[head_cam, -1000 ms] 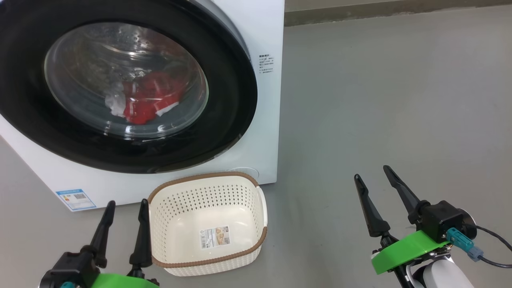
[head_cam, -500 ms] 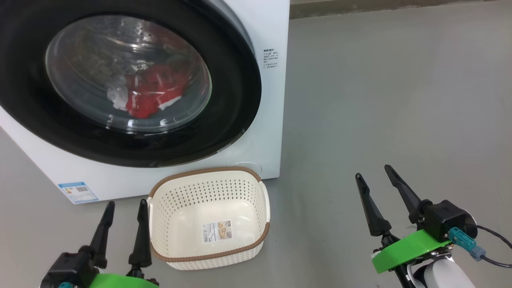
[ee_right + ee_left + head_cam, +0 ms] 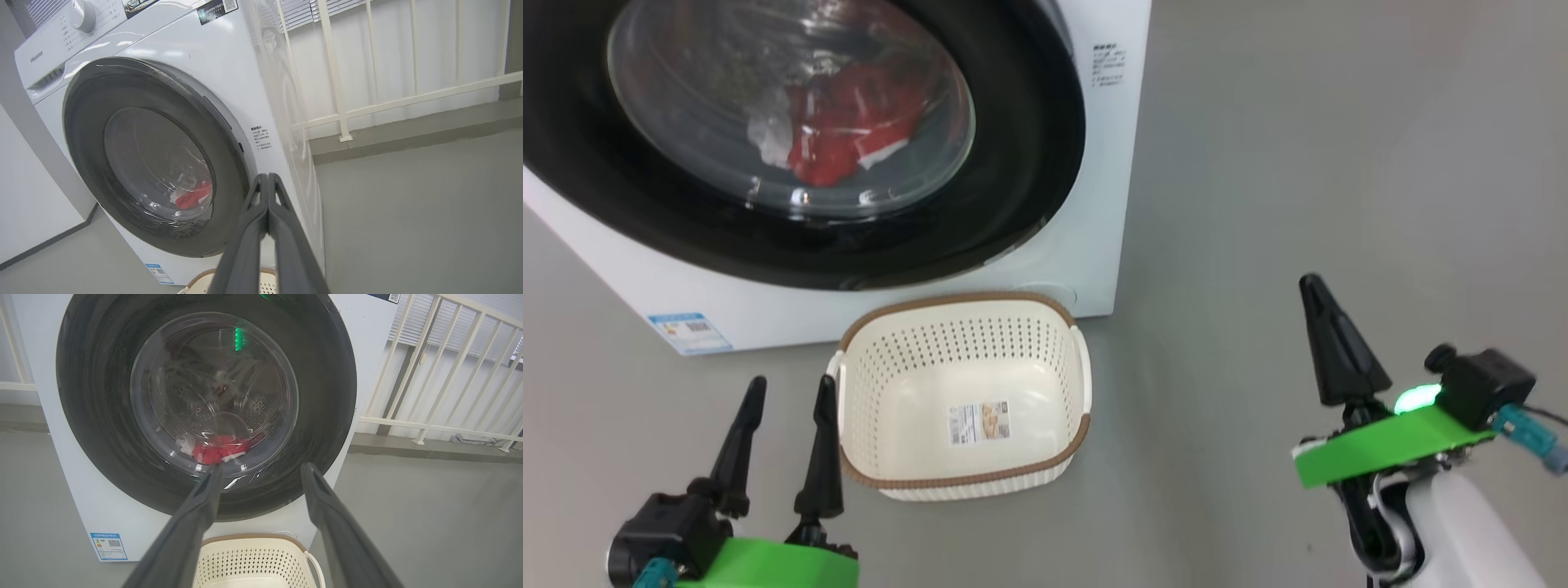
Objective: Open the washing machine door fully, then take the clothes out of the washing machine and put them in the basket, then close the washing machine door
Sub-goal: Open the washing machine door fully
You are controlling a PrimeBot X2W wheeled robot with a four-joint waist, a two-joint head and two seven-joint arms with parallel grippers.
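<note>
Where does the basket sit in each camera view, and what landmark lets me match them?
Head view: basket, lower centre, on the floor before the washing machine.
Left wrist view: basket at the bottom edge, behind the open left claw, cut off.
Right wrist view: basket rim sliver at the bottom edge, left of the shut right claw.
Shared landmark: the machine's blue sticker, left of the basket in all three.

1. Upper left: washing machine (image 3: pixel 1098 204) on floor (image 3: pixel 1339 122), door (image 3: pixel 1033 163) on its front.
2. Clothes (image 3: pixel 841 139) in drum, behind door glass.
3. Basket (image 3: pixel 964 483) on floor just before machine, below door.
4. My L gripper (image 3: pixel 792 382) just left of basket; R gripper (image 3: pixel 1312 282) well to its right.
</note>
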